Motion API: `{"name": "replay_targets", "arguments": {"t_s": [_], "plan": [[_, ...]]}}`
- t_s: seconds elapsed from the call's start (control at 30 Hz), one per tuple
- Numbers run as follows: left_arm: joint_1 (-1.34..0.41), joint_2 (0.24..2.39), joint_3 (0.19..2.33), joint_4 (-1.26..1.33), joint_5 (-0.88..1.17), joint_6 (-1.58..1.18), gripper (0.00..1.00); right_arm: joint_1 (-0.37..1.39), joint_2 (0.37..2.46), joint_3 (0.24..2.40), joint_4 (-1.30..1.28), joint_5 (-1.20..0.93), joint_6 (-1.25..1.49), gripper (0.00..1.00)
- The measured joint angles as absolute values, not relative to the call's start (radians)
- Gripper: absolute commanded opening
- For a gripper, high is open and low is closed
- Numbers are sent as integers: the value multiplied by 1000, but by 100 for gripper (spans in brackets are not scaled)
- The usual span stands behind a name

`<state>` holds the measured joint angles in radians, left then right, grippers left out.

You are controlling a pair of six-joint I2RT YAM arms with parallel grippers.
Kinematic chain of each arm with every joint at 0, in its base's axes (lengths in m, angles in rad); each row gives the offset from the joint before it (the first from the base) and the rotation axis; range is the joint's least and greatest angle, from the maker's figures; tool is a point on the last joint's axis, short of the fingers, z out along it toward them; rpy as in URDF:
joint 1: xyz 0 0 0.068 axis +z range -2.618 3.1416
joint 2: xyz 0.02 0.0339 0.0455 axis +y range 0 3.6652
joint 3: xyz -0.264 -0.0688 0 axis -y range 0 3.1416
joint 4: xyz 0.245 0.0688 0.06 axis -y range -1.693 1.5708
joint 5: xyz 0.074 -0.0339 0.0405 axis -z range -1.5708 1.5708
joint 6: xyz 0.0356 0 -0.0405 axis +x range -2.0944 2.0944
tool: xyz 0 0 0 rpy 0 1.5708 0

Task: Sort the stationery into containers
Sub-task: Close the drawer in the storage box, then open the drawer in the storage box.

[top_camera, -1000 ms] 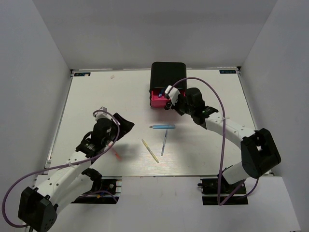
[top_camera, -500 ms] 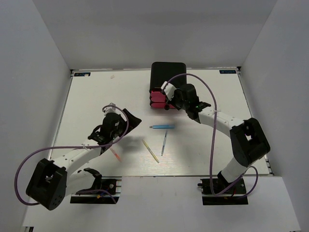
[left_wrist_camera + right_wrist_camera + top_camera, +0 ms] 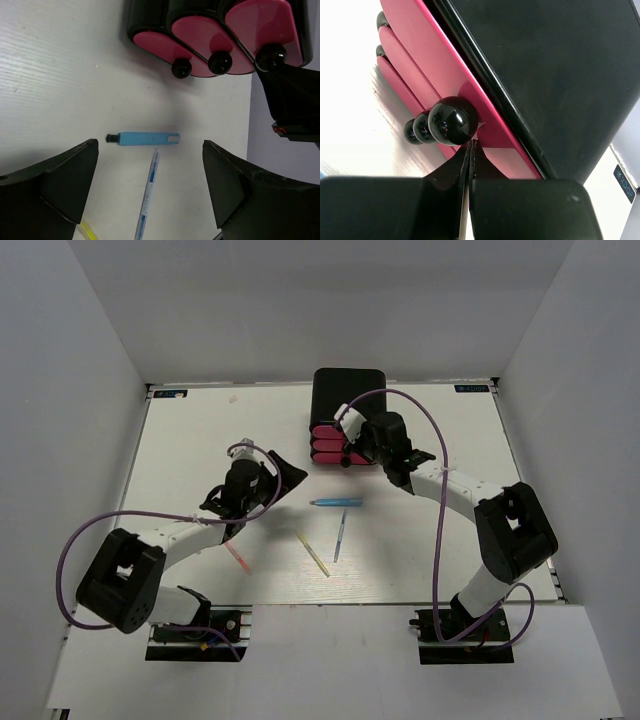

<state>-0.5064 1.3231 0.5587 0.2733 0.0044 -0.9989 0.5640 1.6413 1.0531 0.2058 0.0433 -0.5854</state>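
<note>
The black cabinet stands at the back with its three pink drawers all pushed in. My right gripper is shut and empty, its tips against the top drawer front just beside the black knob. My left gripper is open and empty above the table, its jaws framing the pens. A light blue marker, a thin blue-grey pen and a yellow stick lie mid-table. A red-orange stick lies by the left arm.
White walls enclose the white table. The right arm's black wrist sits beside the drawers. Purple cables loop over both arms.
The top drawer stood open with pens inside; my right gripper has pushed it shut. My left gripper has moved forward and right toward the cabinet.
</note>
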Motion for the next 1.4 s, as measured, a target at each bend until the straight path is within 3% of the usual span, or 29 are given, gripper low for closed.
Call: {"name": "replay_targets", "arguments": {"t_s": [0.23,0.67,0.73,0.77,0.8,0.87,0.93,1.03,1.27,1.4], "plan": [[-519,1440,648,335,33,-989,82,564,1641,1053,206,54,-587,0],[-576,1607,797,352,51,-966,78,563,1633,1047,204,49,-583,0],[-588,1634,831,352,45,-962,76,562,1603,1024,188,35,-572,6],[-594,1647,848,354,41,-962,73,562,1577,1008,178,17,-558,14],[-601,1663,868,353,37,-959,71,562,1548,987,169,6,-544,30],[-616,1698,904,359,28,-957,62,557,1477,943,143,-17,-508,39],[-628,1734,936,367,20,-957,55,550,1405,909,121,-37,-474,39],[-646,1800,989,367,7,-954,55,534,1310,859,104,-56,-425,40],[-674,1892,1052,363,-23,-964,64,497,1191,765,69,-72,-373,40],[-683,1895,1060,360,-42,-975,64,480,1176,736,55,-79,-369,40]]}}
